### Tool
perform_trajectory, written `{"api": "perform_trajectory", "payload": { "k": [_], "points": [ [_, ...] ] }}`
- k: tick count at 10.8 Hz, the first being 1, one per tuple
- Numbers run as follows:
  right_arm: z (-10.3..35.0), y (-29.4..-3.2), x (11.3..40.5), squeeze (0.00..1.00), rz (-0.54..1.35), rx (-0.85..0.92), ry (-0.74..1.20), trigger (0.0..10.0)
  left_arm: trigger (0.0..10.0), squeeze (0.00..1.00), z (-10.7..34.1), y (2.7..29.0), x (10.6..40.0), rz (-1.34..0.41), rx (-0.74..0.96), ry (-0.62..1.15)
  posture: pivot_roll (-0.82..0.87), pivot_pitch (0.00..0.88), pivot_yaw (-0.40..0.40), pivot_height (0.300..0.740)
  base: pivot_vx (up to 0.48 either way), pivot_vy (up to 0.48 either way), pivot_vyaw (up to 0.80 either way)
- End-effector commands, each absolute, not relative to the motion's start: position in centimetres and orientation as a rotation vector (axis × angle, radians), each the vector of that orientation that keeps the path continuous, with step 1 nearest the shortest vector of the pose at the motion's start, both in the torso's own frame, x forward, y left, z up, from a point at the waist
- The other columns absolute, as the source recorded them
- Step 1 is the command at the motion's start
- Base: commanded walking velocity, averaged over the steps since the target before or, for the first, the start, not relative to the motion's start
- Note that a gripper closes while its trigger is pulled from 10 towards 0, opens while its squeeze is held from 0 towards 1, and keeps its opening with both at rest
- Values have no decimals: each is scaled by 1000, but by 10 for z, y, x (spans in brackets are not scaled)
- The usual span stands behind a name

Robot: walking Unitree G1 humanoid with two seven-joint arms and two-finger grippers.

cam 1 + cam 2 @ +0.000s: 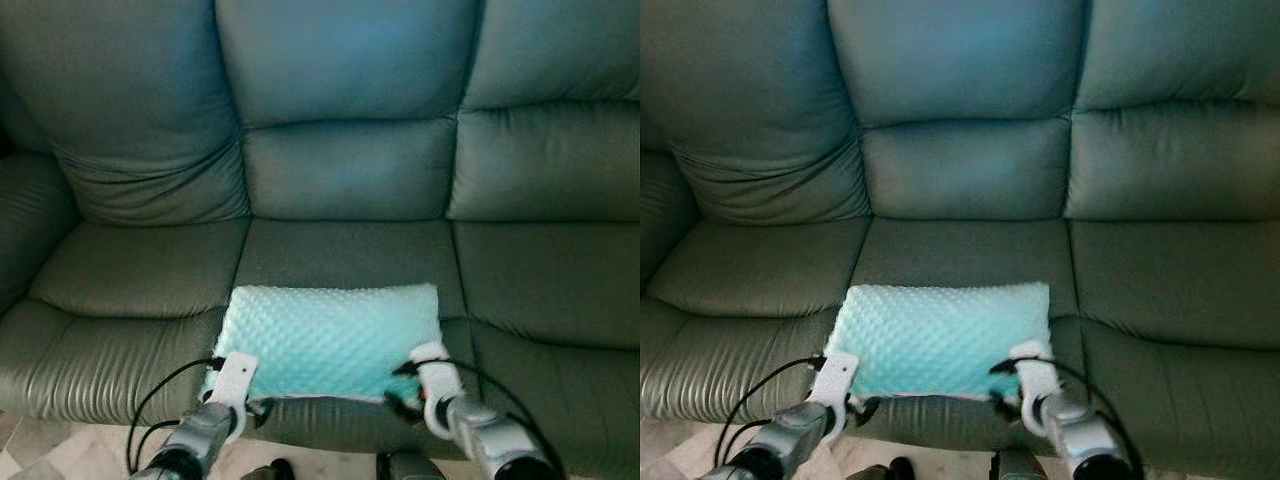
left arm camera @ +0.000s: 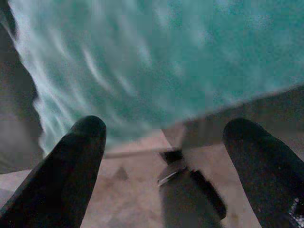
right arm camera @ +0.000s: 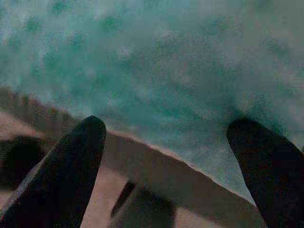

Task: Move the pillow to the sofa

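- Our left arm (image 1: pixel 195 440) is a silver-grey metal tube, ending in a white plastic bracket at the wrist.
- A thin black cable (image 1: pixel 150 410) loops out from that bracket and curves back down beside the arm.
- Our right arm (image 1: pixel 490 440) is the same silver-grey, thicker and rounded near the bottom edge, with a curved white housing at its wrist.
- A black cable (image 1: pixel 500 385) arcs over the right wrist too.
- Our left tool (image 2: pixel 164 142) shows two long, matte black fingers (image 2: pixel 71 161) with rounded tips.
- Our right tool (image 3: pixel 166 142) has the same pair of black, blunt-tipped fingers (image 3: pixel 76 161).
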State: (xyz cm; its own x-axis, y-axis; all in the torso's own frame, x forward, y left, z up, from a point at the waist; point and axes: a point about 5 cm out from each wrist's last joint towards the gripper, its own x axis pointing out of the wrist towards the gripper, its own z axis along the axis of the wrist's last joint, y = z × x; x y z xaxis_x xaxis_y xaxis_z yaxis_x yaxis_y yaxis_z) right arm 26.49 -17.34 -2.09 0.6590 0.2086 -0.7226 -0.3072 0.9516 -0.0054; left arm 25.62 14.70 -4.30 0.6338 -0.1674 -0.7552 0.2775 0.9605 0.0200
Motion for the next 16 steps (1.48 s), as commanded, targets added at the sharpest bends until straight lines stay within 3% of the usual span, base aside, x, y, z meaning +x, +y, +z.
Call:
{"api": "perform_trajectory", "payload": {
  "k": [1, 9, 12, 14, 16],
  "points": [
    [-23, -175, 264, 0, 272, -141, 795, 10000, 10000, 0, -47, 154, 252, -223, 134, 868, -239, 259, 134, 740, 0, 0, 0],
    [-18, -171, 272, 0, 274, -135, 732, 10000, 10000, 0, -37, 153, 265, -171, 103, 800, -241, 236, 133, 740, 0, 0, 0],
    [3, -177, 259, 0, 260, -160, 680, 10000, 10000, 0, -24, 153, 279, -186, 58, 723, -264, 215, 123, 740, 0, 0, 0],
    [28, -165, 233, 0, 322, -107, 715, 10000, 10000, 0, -19, 157, 281, -227, 34, 687, -286, 185, 120, 740, 0, 0, 0],
    [54, -157, 237, 0, 344, -141, 628, 10000, 10000, 0, -8, 167, 287, -219, 42, 601, -301, 151, 115, 740, 0, 0, 0]
  ]
}}
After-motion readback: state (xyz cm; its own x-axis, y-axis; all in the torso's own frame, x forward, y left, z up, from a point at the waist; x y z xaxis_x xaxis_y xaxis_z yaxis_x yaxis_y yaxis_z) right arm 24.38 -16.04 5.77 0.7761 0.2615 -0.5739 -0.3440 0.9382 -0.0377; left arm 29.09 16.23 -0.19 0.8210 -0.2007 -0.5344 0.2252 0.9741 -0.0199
